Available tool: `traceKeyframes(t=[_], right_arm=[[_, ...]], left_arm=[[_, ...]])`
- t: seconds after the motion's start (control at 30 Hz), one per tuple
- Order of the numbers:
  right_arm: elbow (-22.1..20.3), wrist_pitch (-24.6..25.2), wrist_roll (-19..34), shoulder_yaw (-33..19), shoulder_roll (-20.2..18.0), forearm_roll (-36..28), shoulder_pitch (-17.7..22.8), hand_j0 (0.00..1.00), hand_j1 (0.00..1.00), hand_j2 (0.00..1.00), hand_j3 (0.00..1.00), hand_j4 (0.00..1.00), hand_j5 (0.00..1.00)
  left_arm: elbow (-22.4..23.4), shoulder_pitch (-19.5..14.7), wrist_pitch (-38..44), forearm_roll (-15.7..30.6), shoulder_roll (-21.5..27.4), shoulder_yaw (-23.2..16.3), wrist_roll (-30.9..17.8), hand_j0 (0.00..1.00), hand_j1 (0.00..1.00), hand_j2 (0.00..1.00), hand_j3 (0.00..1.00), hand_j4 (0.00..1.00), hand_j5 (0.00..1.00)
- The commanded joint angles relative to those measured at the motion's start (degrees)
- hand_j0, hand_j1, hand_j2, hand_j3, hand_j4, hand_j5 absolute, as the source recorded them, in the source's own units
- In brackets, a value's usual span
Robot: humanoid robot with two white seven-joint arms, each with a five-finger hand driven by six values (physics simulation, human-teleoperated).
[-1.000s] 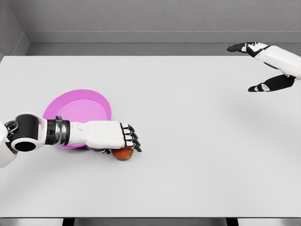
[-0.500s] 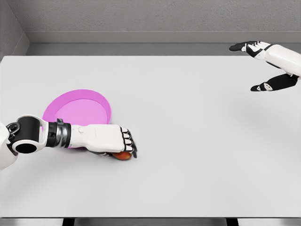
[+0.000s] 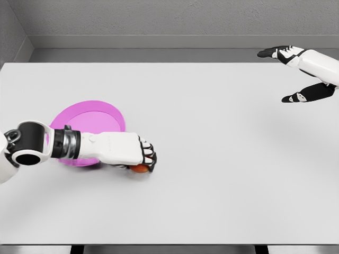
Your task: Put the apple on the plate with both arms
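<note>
A red-orange apple (image 3: pixel 140 169) is just being lifted off the white table just right of the pink plate (image 3: pixel 90 123). My left hand (image 3: pixel 144 160) covers it from above with the fingers curled down around it, so only its lower edge shows. The left forearm lies across the plate's near rim. My right hand (image 3: pixel 290 74) hovers at the far right with thumb and fingers spread wide and nothing in it.
The white table (image 3: pixel 212 159) stretches wide between the two hands. Its front edge runs along the bottom of the view, and a grey wall stands behind its far edge.
My left hand has curled its fingers around the apple and begun to lift it, hiding most of the fruit. The right hand has barely shifted.
</note>
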Motion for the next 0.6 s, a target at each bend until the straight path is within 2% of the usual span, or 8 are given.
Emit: traceKeyframes(t=[0.0,0.1,0.17,0.2,0.3,0.4,0.53,0.57], right_arm=[[-0.21,0.17,-0.03,-0.01,-0.08,-0.47,0.0,1.0,1.0,1.0,1.0,1.0,1.0],[-0.29,0.17,-0.03,-0.01,-0.08,-0.38,0.0,1.0,1.0,1.0,1.0,1.0,1.0],[-0.29,0.17,-0.03,0.07,-0.08,-0.47,0.0,1.0,1.0,1.0,1.0,1.0,1.0],[-0.21,0.17,-0.03,-0.01,-0.69,-0.47,0.0,1.0,1.0,1.0,1.0,1.0,1.0],[-0.29,0.17,-0.03,-0.01,-0.87,-0.47,0.0,1.0,1.0,1.0,1.0,1.0,1.0],[-0.29,0.17,-0.03,-0.01,-1.22,-0.47,0.0,1.0,1.0,1.0,1.0,1.0,1.0],[-0.29,0.17,-0.03,-0.01,-1.22,-0.47,0.0,1.0,1.0,1.0,1.0,1.0,1.0],[-0.29,0.17,-0.03,-0.01,-1.14,-0.47,0.0,1.0,1.0,1.0,1.0,1.0,1.0]], left_arm=[[-0.85,-0.35,0.1,5.17,1.68,0.55,0.14,0.38,0.38,0.38,0.38,0.38,0.38],[-0.59,-1.32,0.1,9.83,5.64,5.55,0.14,0.38,0.38,0.38,0.38,0.38,0.38],[-0.15,-1.05,0.1,10.01,11.17,8.9,0.14,0.39,0.39,0.39,0.39,0.39,0.39],[1.69,-0.96,0.1,10.01,12.85,8.9,0.14,0.39,0.39,0.39,0.39,0.39,0.39],[6.88,-0.79,0.1,9.92,13.2,10.04,-0.13,0.39,0.39,0.39,0.39,0.39,0.39],[8.2,-0.09,0.1,9.92,13.02,10.04,-0.21,0.42,0.42,0.42,0.42,0.42,0.42],[7.85,0.35,0.1,10.1,12.58,9.86,-0.13,0.63,0.63,0.63,0.63,0.63,0.63],[7.85,0.35,0.1,10.18,12.58,9.86,0.05,0.79,0.79,0.79,0.79,0.79,0.79]])
